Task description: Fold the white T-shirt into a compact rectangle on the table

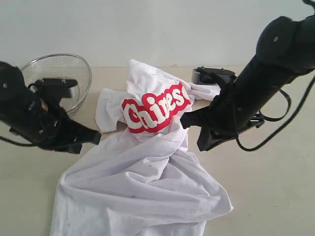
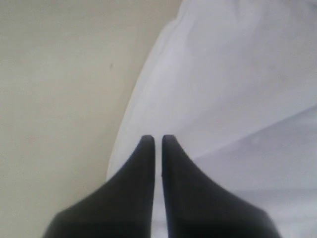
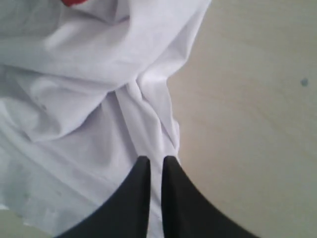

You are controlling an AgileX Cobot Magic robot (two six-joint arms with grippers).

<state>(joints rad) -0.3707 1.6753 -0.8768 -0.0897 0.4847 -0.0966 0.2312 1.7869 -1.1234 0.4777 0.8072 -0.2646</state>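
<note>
White wrinkly cotton T-shirt [image 1: 147, 182] with a red lettered chest band lies crumpled on the pale beige matte table [image 1: 266, 196], its long axis running far to near between my two arms.
My black left gripper [image 2: 158, 140] is closed over the shirt's left edge, and I can't tell whether it pinches cloth. My black right gripper [image 3: 157, 159] is closed at the right edge. The cloth lies below its tips, so I judge it holds nothing.
</note>
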